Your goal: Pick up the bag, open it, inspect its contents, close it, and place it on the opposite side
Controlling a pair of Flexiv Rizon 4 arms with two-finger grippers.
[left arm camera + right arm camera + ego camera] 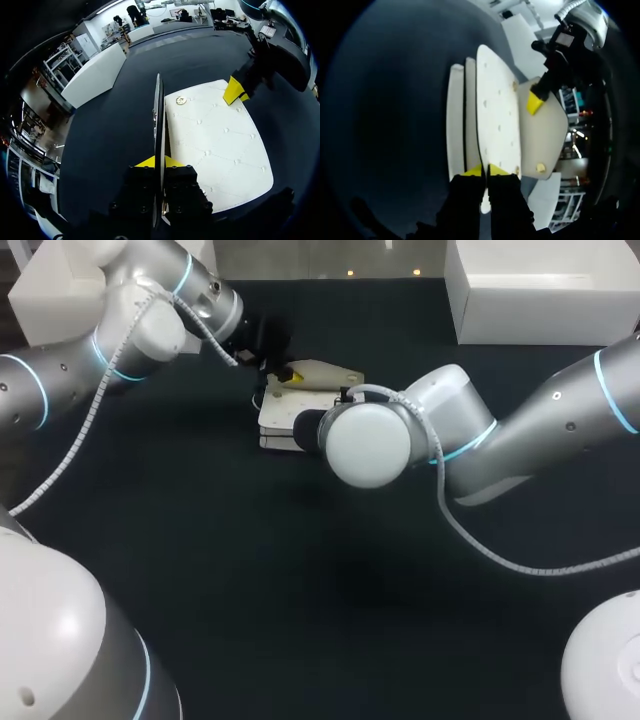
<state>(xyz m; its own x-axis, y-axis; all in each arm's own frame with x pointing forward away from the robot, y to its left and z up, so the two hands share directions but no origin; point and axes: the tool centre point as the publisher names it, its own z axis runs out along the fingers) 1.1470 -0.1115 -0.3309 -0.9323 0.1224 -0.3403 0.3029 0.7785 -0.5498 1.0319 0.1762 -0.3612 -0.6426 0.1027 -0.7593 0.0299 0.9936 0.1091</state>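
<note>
A white quilted bag (277, 420) lies on the dark tabletop (300, 600), near the middle of its far edge. Its smooth cream flap (322, 372) is lifted away from the body and faces the far edge. My left pincer (159, 161) comes in from the far left corner and is clamped on the flap's thin edge, a yellow tip pressed to each side. My right pincer (485, 171) comes in from the right edge and is closed tight on the rim of the bag's quilted front panel, gripping it from both faces. The two pincers hold opposite ends of the bag, close together but not touching.
</note>
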